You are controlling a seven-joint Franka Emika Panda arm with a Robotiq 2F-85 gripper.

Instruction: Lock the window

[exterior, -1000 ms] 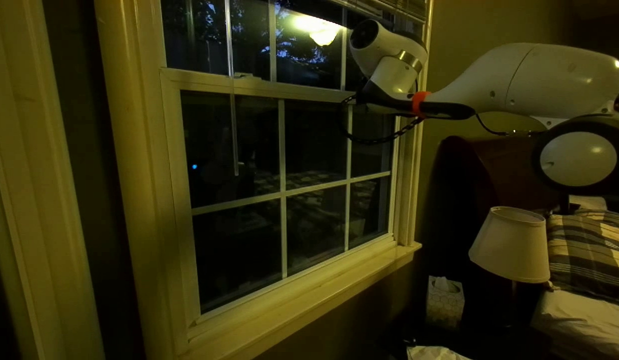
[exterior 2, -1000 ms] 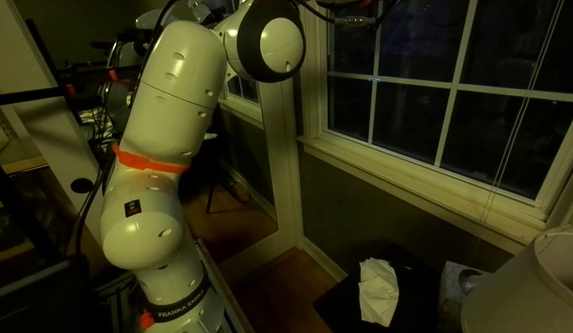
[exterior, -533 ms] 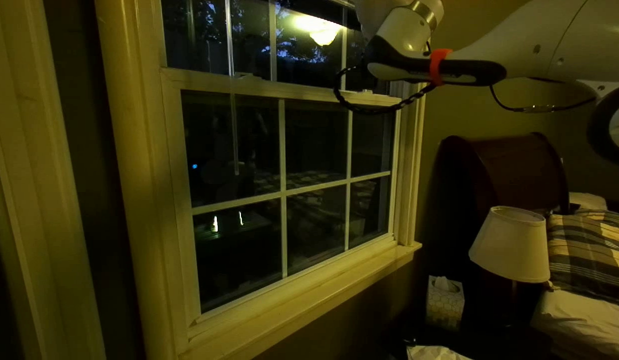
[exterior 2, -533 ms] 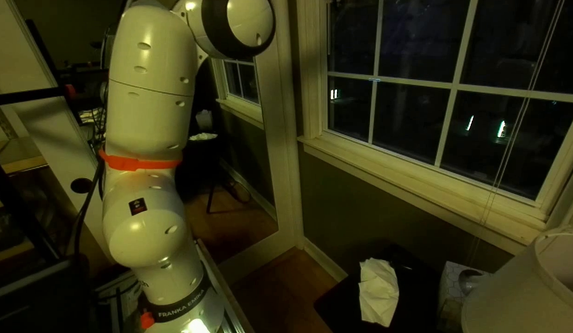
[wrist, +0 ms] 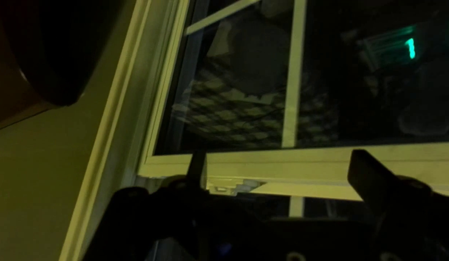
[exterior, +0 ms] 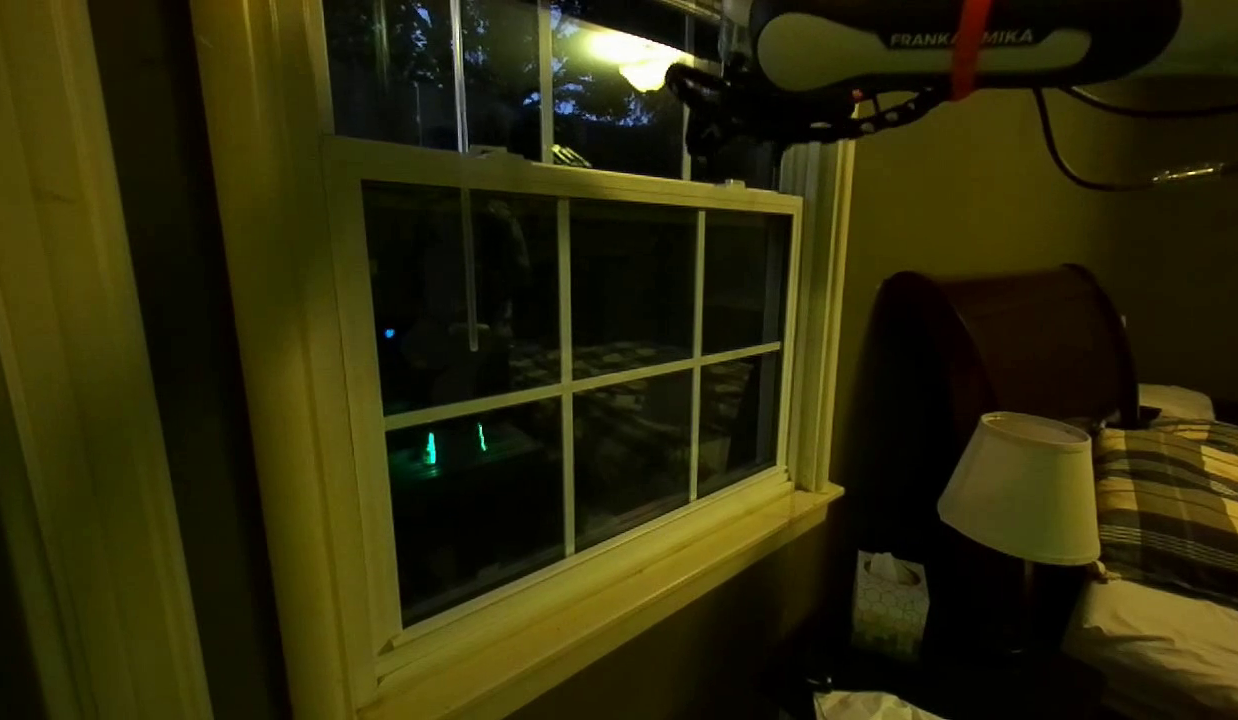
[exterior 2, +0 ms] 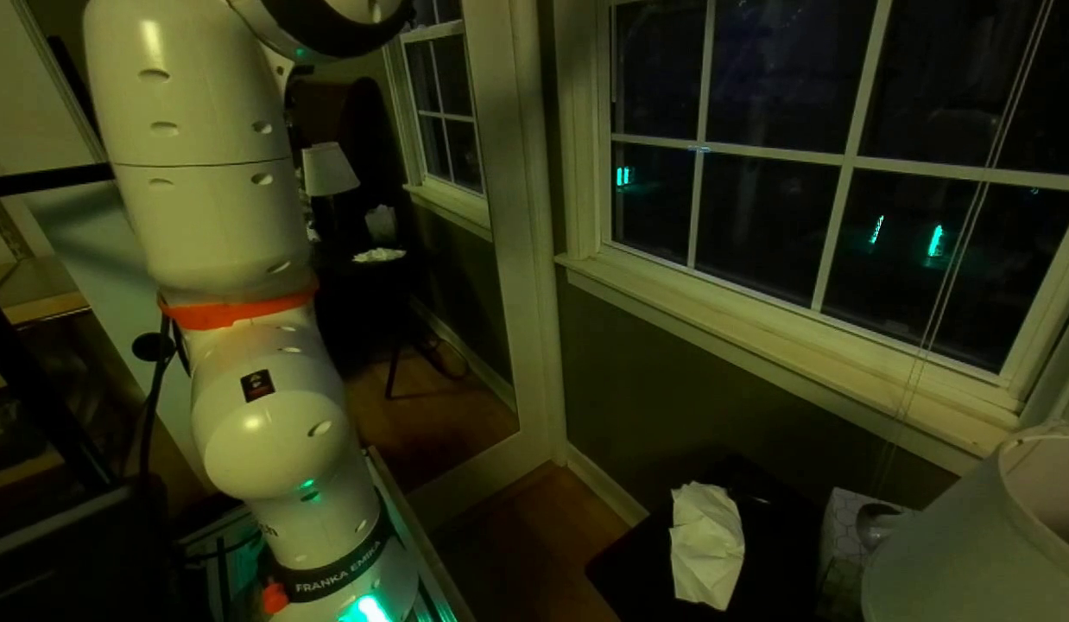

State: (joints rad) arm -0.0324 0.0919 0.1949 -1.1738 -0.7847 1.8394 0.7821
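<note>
Glazing: While its dark panes reflect the room, a large cream-white wooden double-hung window (exterior: 566, 385) is set in the olive-green wall (exterior 2: 673, 384), above a pale wooden sill (exterior: 619, 605).
Fastening: small white latch (wrist: 230, 186) on the window's middle rail (wrist: 300, 163); locked or unlocked, cannot tell.
Tool: black two-fingered gripper (wrist: 279, 159), fingers spread apart, latch seen between them; contact cannot be told.
Carrier: white jointed robot arm (exterior 2: 219, 233), orange-banded.
Bedside: white tapered lampshade (exterior: 1021, 490), hexagon-patterned tissue box (exterior: 887, 615), dark wooden headboard (exterior: 1029, 330), plaid bedding (exterior: 1179, 490).
</note>
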